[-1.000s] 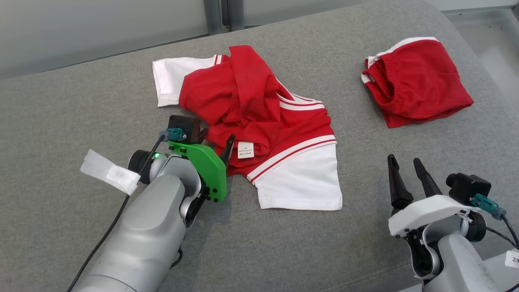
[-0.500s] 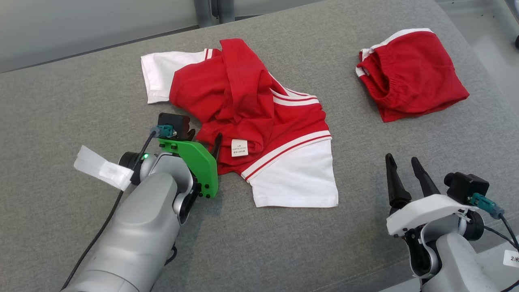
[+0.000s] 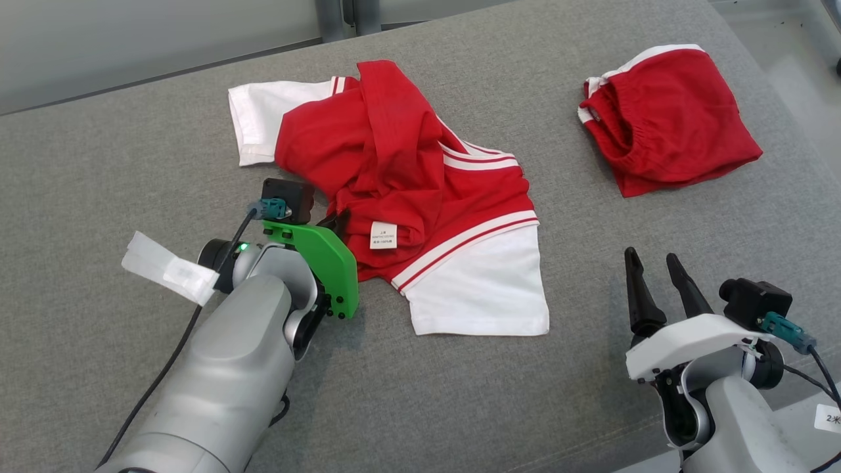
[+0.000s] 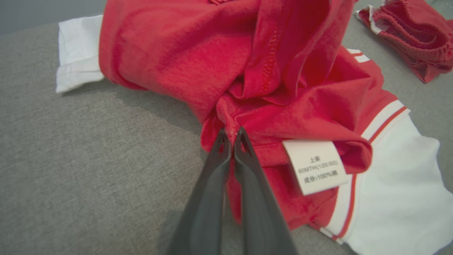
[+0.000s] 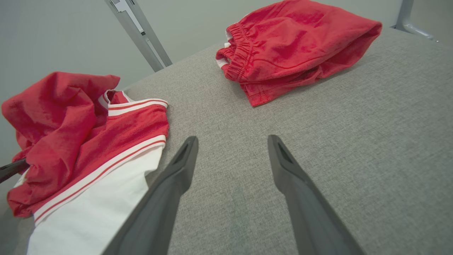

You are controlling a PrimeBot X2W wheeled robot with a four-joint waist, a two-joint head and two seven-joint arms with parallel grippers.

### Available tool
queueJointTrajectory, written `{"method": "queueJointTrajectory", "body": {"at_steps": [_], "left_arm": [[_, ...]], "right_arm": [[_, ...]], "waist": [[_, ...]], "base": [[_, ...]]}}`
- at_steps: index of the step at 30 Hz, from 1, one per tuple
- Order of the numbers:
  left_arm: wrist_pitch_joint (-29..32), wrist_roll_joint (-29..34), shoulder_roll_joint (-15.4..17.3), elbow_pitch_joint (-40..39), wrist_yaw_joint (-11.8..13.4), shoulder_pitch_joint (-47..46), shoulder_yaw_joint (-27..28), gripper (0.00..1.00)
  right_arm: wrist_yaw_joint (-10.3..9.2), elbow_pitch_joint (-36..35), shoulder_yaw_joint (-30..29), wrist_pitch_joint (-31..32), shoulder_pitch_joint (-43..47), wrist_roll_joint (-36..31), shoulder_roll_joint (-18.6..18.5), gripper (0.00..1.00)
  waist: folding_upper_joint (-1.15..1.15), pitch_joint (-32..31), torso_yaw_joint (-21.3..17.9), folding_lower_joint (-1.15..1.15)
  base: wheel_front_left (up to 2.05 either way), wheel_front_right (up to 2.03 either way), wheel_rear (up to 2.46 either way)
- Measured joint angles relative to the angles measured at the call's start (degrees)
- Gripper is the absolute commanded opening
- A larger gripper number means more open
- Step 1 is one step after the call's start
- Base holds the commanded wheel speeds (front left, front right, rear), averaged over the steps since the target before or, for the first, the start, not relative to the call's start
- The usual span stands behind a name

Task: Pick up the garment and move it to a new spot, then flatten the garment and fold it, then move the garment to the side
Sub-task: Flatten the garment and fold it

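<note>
One crumpled red-and-white garment [image 3: 407,190] lies with left fingers [image 4: 208,191] pinching its edge, right fingers [image 5: 170,187] spread

The garment [image 3: 407,190] is soft, matt knit cloth, the cushion [image 3: 460,394] coarse grey woven fabric.

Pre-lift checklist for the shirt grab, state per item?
1. Left gripper shut on a fold of the shirt: ok.
2. Bite deep enough to survive a lift: cannot tell; only the tips pinch the red fold beside the care label.
3. Right gripper open and apart from the shirt, over the grey cushion: ok.
4. Shirt lying flat: not ok; the red body is bunched over itself.
5. Red shorts apart from the shirt, so unlikely to be dragged along: ok.
</note>
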Motion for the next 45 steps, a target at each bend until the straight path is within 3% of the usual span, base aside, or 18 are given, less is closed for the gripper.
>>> {"method": "queueJointTrajectory", "body": {"at_steps": [4,14,26,30,35,38,43,44,45], "left_arm": [[-0.9,-0.4,0.0,-0.2,-0.2,0.0,-0.4,0.00],[-9.7,-1.3,0.9,-4.2,0.0,1.6,1.2,0.00],[-12.4,-3.3,8.6,-18.1,5.1,13.2,9.6,0.00],[-12.4,-3.1,11.9,-27.9,8.6,23.2,16.8,0.00],[-12.4,-0.1,12.9,-35.0,11.0,32.1,22.6,0.00],[-12.4,1.4,12.7,-37.0,10.9,35.6,25.1,0.00],[-12.4,2.6,11.0,-37.1,8.5,38.6,28.3,0.00],[-12.4,2.9,10.6,-37.0,8.2,39.1,29.2,0.15],[-12.4,2.9,10.2,-36.8,7.8,39.4,30.1,0.47]], "right_arm": [[0.00,0.2,-0.4,-0.2,0.0,0.0,0.0,1.00],[0.00,0.1,-1.8,0.0,0.5,-0.5,0.0,1.00],[0.00,-1.3,-2.4,1.4,1.8,-1.2,0.0,1.00],[0.01,-1.8,-2.8,2.0,2.3,-1.5,0.0,1.00],[0.01,-2.2,-3.0,2.5,2.4,-2.0,0.0,1.00],[0.01,-2.3,-3.0,2.9,2.5,-2.2,0.0,1.00],[0.01,-2.4,-2.9,3.5,2.6,-2.6,0.0,1.00],[0.00,-2.4,-3.0,3.6,2.6,-2.6,0.0,1.00],[0.01,-2.4,-3.0,3.7,2.7,-2.6,0.0,1.00]], "waist": [[0.00,-0.2,0.3,0.00],[0.00,-1.5,2.9,0.00],[0.00,-3.7,8.3,0.00],[0.00,-4.4,10.5,0.00],[0.00,-4.6,12.0,0.00],[0.00,-4.6,12.2,0.00],[0.00,-4.7,11.8,0.00],[0.00,-4.8,11.6,0.00],[0.00,-4.8,11.4,0.00]], "base": [[0.00,0.00,0.00],[0.00,0.00,0.00],[0.00,0.00,0.00],[0.00,0.00,0.00],[0.00,0.00,0.00],[0.00,0.00,0.00],[0.00,0.00,0.00],[0.00,0.00,0.00],[0.00,0.00,0.00]]}}
